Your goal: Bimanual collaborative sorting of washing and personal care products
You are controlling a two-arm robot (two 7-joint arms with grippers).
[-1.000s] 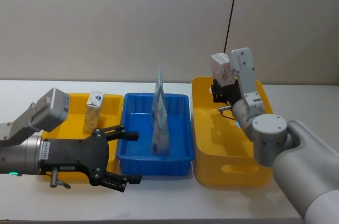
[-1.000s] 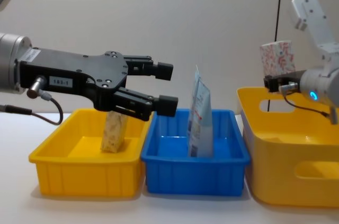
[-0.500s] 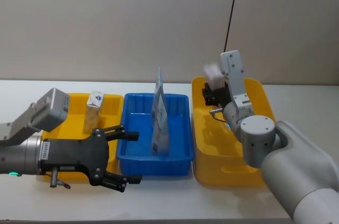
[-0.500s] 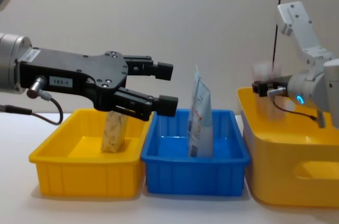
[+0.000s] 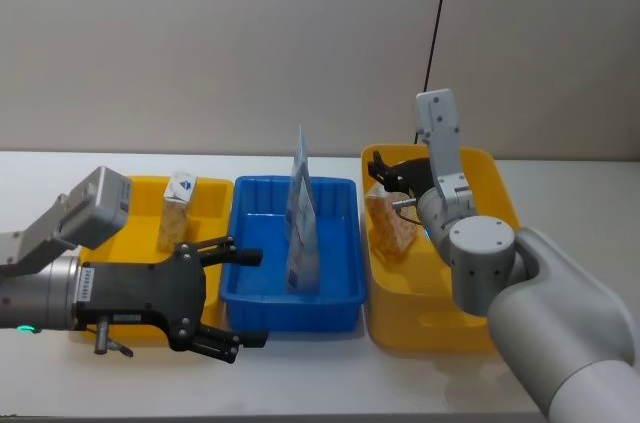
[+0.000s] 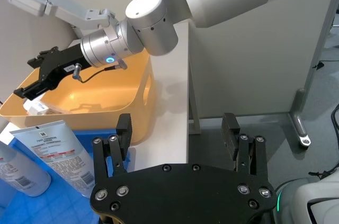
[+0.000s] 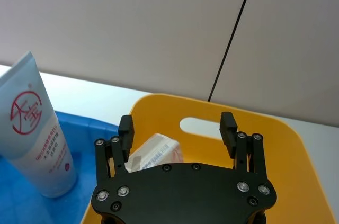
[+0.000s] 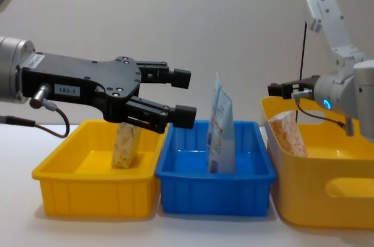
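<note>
The white pack with red-orange leaf print [image 5: 388, 226] [image 8: 286, 133] leans tilted inside the large yellow bin [image 5: 440, 318], free of any grip. Just above it my right gripper [image 5: 383, 172] [image 7: 176, 124] hangs open and holds nothing; the pack [image 7: 156, 152] shows below its fingers. Pale blue tubes [image 5: 302, 213] [image 8: 221, 127] stand upright in the blue bin [image 5: 290, 308]. A tan speckled carton [image 5: 178, 208] [image 8: 127, 145] stands in the small yellow bin [image 8: 87, 191]. In front of the small yellow and blue bins my left gripper [image 5: 238, 298] [image 8: 183, 97] hovers open and holds nothing.
The three bins stand side by side on a white table [image 5: 330, 383]. A grey wall rises close behind them, with a thin black cable [image 5: 437, 13] hanging down it. Bare table lies in front of the bins.
My right gripper moved slightly left over the large yellow bin and opened. The white pack left it and dropped into the bin. The left arm stayed still.
</note>
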